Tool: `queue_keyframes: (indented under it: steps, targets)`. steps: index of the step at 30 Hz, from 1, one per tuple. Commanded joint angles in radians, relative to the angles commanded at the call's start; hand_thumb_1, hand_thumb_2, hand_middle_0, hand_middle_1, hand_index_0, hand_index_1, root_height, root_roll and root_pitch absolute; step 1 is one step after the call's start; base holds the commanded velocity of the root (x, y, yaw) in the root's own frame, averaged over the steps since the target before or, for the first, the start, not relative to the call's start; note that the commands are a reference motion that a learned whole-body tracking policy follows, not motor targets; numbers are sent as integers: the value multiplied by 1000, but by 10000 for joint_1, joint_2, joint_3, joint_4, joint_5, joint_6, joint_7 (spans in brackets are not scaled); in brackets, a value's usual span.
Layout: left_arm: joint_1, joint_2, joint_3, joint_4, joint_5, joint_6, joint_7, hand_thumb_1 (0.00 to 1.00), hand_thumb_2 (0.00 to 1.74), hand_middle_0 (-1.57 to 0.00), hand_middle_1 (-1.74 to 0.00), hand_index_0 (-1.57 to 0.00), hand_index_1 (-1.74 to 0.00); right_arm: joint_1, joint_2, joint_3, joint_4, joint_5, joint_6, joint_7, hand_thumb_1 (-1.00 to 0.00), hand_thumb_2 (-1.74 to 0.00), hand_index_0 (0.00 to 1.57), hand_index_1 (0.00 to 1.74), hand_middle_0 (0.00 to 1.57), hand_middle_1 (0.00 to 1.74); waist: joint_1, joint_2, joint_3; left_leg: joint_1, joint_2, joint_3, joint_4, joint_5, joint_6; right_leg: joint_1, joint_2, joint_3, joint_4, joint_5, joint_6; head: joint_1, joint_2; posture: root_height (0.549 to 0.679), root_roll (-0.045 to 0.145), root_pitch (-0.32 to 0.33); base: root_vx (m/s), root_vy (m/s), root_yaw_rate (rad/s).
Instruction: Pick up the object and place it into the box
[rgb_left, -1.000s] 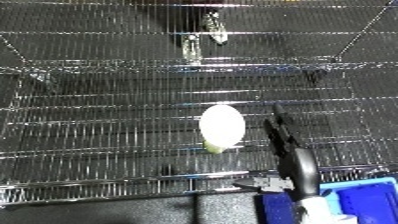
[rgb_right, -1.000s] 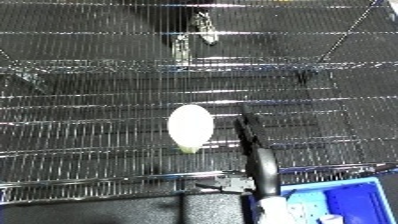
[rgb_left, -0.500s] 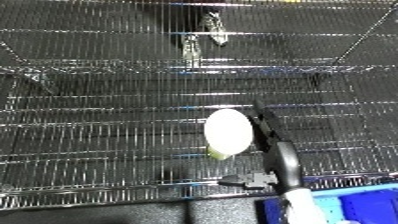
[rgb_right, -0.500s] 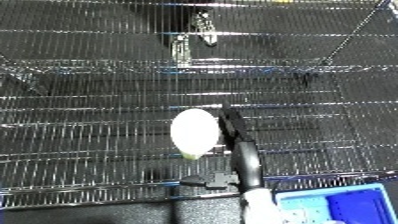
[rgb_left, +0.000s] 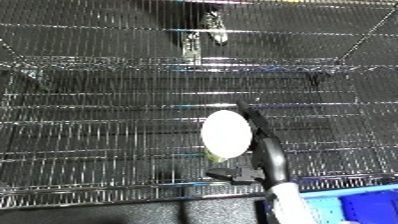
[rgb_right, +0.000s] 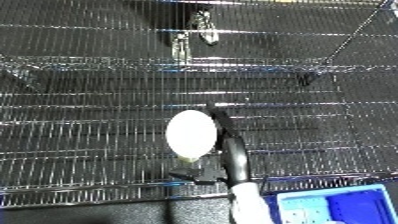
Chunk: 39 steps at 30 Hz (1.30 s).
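A white oval object (rgb_left: 224, 134) with a pale green lower end lies on the wire shelf (rgb_left: 98, 135), a little right of the middle. My right hand (rgb_left: 266, 156) reaches up from the lower edge. Its straight black fingers (rgb_right: 222, 125) lie along the object's right side, touching it or nearly so. The thumb (rgb_left: 226, 175) sticks out to the left just below the object. The hand is open and holds nothing. A corner of the blue bin (rgb_right: 333, 206) shows at the bottom right, below the shelf's front edge. My left hand appears in no view.
The shelf's raised wire back and side walls (rgb_left: 178, 65) enclose the far end. Behind them, a person's shoes show at the top centre. A dark floor strip (rgb_left: 115, 212) runs below the shelf's front rail.
My right hand has moved forward and left, closing the gap to the object's right side. Its thumb now sits under the object's lower end. The object has stayed put.
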<state>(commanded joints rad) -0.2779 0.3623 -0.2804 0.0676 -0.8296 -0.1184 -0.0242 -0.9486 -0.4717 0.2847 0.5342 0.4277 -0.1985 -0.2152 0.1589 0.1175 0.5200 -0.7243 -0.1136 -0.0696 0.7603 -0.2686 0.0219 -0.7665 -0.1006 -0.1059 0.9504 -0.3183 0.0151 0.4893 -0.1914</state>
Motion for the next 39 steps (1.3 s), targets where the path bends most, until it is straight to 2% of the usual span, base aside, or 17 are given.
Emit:
queue_keyframes:
  steps: [4,12,20,26,32,39]
  targets:
    - [19,9,2,-15,-22,-35,-22,1000,1740,-1570,-1740,-1570,-1740,-83,-15,5,80,-28,50,-77,-600,-1044,942,1044,942,1044,8,9,0,19,-1,-4,-28,24,-5,20,17,-11,-15,-3,-20,53,16,614,40,206,-23,-7,-11]
    - [110,58,35,5,-50,-139,-123,1000,1740,-1570,-1740,-1570,-1740,43,-81,-103,9,-152,-34,-301,-600,-1044,942,1044,942,1044,-46,-61,0,280,41,-42,-313,121,-23,297,87,-27,-276,45,-52,31,216,618,40,199,-46,-21,-33]
    - [196,115,152,148,-10,-300,-189,1000,1740,-1570,-1740,-1570,-1740,428,-152,-326,-851,-289,-108,-433,-600,-1044,942,1044,942,1044,-224,-222,0,917,186,-145,-943,347,-86,870,191,-5,-780,145,-56,-154,298,627,42,177,-74,-28,-68]
    - [374,135,331,303,18,-405,-281,1000,1740,-1570,-1740,-1570,-1740,1166,-96,-724,-2123,-475,-113,-586,-600,-1044,942,1044,942,1044,-484,-368,0,1502,331,-143,-1513,552,-154,1367,310,61,-1137,163,-68,-400,301,634,44,157,-87,-19,-97]
    - [431,75,500,445,79,-384,-308,1000,1740,-1570,-1740,-1570,-1740,2193,111,-1080,-3372,-217,-117,-623,-600,-1044,942,1044,942,1044,-869,-519,0,2112,480,-62,-1875,622,-211,1899,374,214,-1498,222,-36,-486,-236,639,49,132,-96,-11,-121]
    - [433,34,619,647,110,-275,-260,1000,1740,-1570,-1740,-1570,-1740,3183,282,-1442,-4248,-483,-381,-618,-600,-1044,942,1044,942,1044,-1342,-693,0,2908,718,13,-2182,621,-281,2628,423,401,-1967,318,24,-412,-878,644,53,94,-65,8,-168]
